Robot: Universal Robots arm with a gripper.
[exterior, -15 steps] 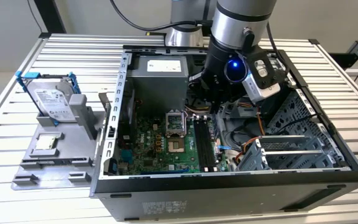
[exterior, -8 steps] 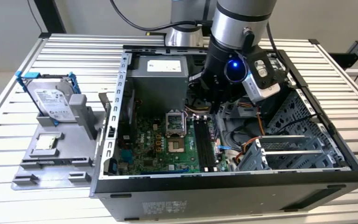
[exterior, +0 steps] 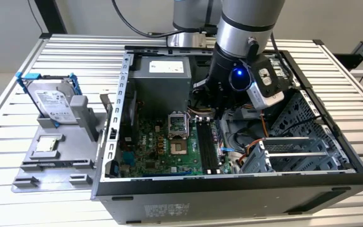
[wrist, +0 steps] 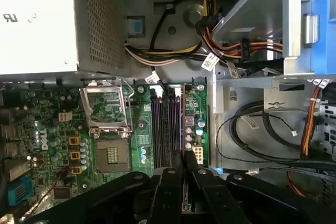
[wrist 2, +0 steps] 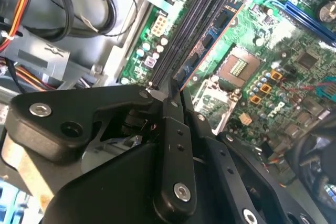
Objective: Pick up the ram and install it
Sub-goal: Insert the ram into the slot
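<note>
The ram (wrist 2: 210, 40) is a long thin stick with dark chips and an orange edge. It hangs edge-down along the black memory slots (wrist 2: 191, 22) of the green motherboard (wrist 2: 294, 72), and I cannot tell whether it touches them. My gripper (wrist 2: 176, 90) is shut on the ram's middle. In the first wrist view the gripper (wrist: 184, 163) stands over the middle of the slots (wrist: 167, 124), with the stick seen edge-on between the fingers. In the exterior view my arm (exterior: 232, 75) reaches down into the open computer case (exterior: 232, 182) above the slots (exterior: 207, 142).
The open processor socket (exterior: 177, 124) lies beside the slots. The power supply (exterior: 162, 71) and bundled cables (wrist: 210, 56) crowd the case's far end, and a metal drive cage (exterior: 301, 137) stands at the exterior view's right. Outside, a grey fixture holds a hard drive (exterior: 52, 104) and a small silver chip (exterior: 47, 143).
</note>
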